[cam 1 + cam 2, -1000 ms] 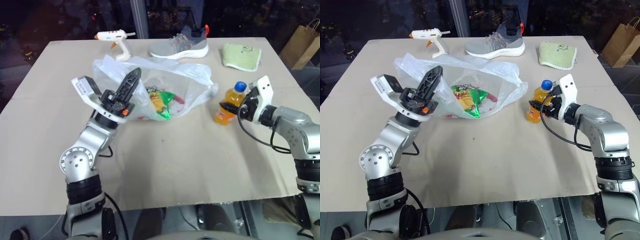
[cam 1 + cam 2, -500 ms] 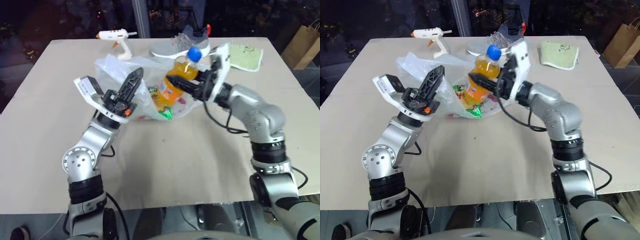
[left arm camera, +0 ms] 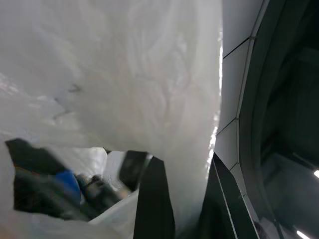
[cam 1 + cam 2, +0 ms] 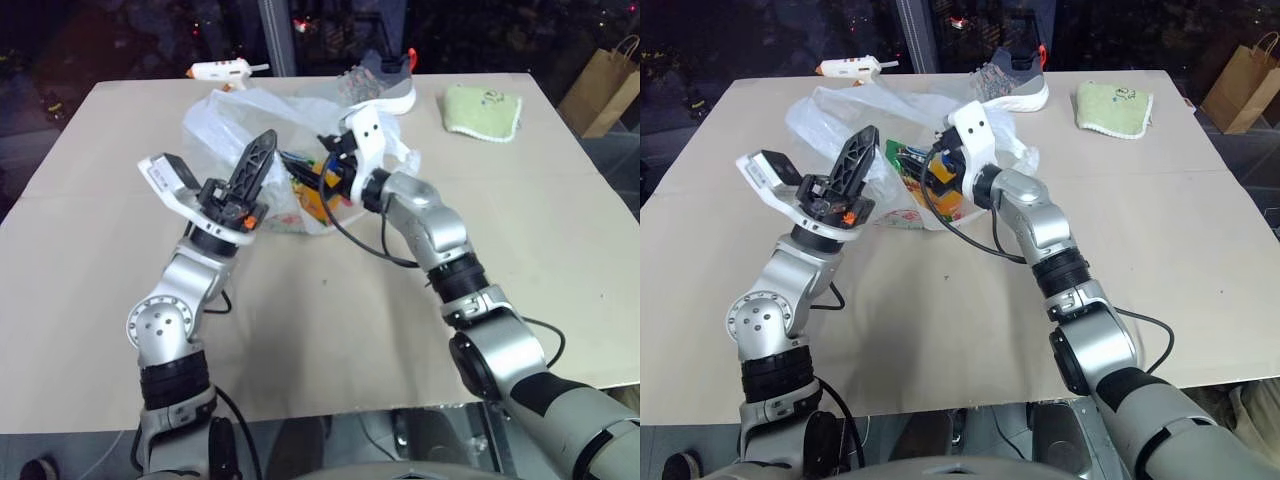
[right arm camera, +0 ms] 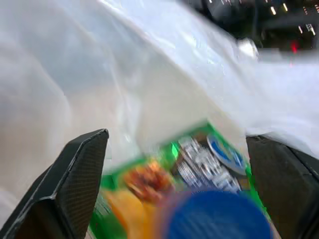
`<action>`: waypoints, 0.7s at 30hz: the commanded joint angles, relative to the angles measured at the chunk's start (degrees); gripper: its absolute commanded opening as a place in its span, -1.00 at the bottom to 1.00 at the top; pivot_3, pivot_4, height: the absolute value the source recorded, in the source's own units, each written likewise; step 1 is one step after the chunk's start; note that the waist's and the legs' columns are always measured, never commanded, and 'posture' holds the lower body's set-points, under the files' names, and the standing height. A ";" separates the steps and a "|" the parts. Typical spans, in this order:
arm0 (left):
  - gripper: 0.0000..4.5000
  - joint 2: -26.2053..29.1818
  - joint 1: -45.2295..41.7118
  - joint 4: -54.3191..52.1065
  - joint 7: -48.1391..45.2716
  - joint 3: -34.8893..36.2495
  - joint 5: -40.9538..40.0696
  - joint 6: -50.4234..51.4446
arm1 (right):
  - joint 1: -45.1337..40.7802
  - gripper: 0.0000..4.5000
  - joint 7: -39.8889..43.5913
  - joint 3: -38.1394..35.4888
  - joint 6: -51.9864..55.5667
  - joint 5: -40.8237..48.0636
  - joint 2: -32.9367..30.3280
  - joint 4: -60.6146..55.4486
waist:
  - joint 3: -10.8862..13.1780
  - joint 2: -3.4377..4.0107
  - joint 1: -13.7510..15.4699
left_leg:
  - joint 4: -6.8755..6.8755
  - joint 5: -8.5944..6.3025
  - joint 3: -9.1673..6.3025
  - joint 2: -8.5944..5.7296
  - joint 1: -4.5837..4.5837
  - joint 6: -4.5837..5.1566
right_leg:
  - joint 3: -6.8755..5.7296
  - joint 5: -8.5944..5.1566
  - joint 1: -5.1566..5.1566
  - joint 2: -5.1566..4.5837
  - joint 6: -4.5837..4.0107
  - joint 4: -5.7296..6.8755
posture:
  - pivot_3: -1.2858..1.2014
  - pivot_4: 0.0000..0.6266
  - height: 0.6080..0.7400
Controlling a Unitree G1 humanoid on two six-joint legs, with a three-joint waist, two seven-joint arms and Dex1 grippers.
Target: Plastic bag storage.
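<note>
My left claw [image 4: 257, 160] is pinched on the bag [image 4: 215, 115] rim; my right claw [image 5: 174, 189] gapes wide inside, bottle [image 5: 214, 219] between its fingers. Bag's flimsy, slippery; I'd grab handles.

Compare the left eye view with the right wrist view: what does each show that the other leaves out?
Left eye view: the table with the glue gun, shoe, green cloth and brown paper bag, plus the left gripper shut on the plastic bag, lifting its edge. Right wrist view: the bag's inside, with the green snack packet lying behind the orange bottle, whose blue cap sits between the right gripper and its wide-open jaws. Both: the plastic bag and the orange bottle in its mouth.
</note>
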 commanded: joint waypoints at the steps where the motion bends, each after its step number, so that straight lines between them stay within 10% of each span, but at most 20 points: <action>1: -1.00 0.48 -0.10 -1.04 -1.17 0.95 -0.37 -0.76 | 1.38 0.98 1.73 -1.86 -0.10 -0.02 -4.03 -7.00 | 0.00 0.00 0.09 | 0.00 0.00 0.00 -0.01 0.00 0.00 | 0.00 0.00 0.01 -0.01 0.00 0.00 | 0.03 -0.52 1.00; 14: -1.00 0.13 -0.53 0.04 -1.54 0.44 -0.13 -0.42 | 6.13 0.98 1.99 -12.92 14.42 11.38 -16.84 -26.43 | 0.00 0.00 -0.13 | -0.02 -0.12 0.05 0.01 0.05 0.21 | 0.05 0.00 0.01 0.01 0.00 0.03 | 0.03 -0.52 1.00; 21: -1.00 0.13 -0.65 0.36 -1.65 0.20 -0.15 -0.05 | 13.29 0.98 6.93 -2.72 14.36 2.40 -26.13 -25.43 | 0.00 -0.01 -0.22 | -0.01 -0.12 0.05 -0.01 0.04 0.22 | 0.05 0.00 0.07 -0.01 0.00 -0.02 | 0.03 -0.52 1.00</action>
